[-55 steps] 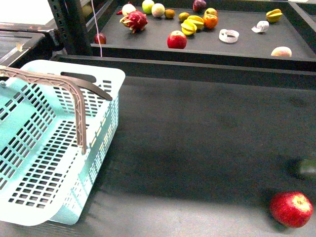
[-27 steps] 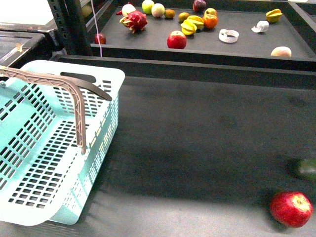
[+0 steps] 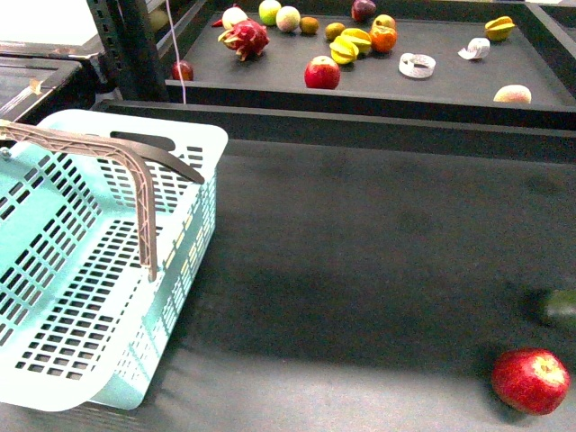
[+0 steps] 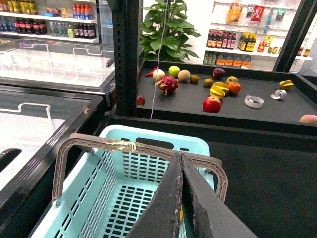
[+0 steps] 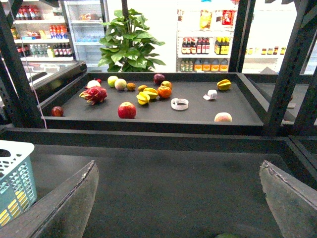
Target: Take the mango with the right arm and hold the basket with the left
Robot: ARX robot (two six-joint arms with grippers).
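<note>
Nearest, on the dark table [image 3: 360, 270], the front view shows a red apple [image 3: 531, 381] at the near right, with a dark green item [image 3: 560, 308] just beyond it, cut by the frame edge. The basket [image 3: 90, 270] sits at the near left, tilted, with one grey-brown handle [image 3: 135, 180] arched over its opening. Neither arm appears in this view.

Only the left wrist view shows the left gripper [image 4: 180, 163]. Its two fingers [image 4: 166, 203] are pressed together with no gap, above the basket's opening, and their tips lie in line with the handle that crosses behind them. Contact with the handle cannot be judged.

Only the right wrist view shows the right gripper [image 5: 178, 198]. Its fingers [image 5: 69, 208] are spread wide with nothing between them, over bare table to the right of the basket's corner.

Farther off, past a dark ledge, is the raised fruit tray [image 3: 450, 81]. The mango [image 3: 512, 94] lies at the tray's near right edge, well apart from both grippers. To its left are a white ring [image 3: 417, 65], a second red apple [image 3: 322, 72], yellow star fruits [image 3: 349, 45] and a pink dragon fruit [image 3: 245, 38].

Beyond the tray, the wrist views alone show a leafy plant [image 5: 130, 44] and store shelves of bottles [image 5: 203, 47].
</note>
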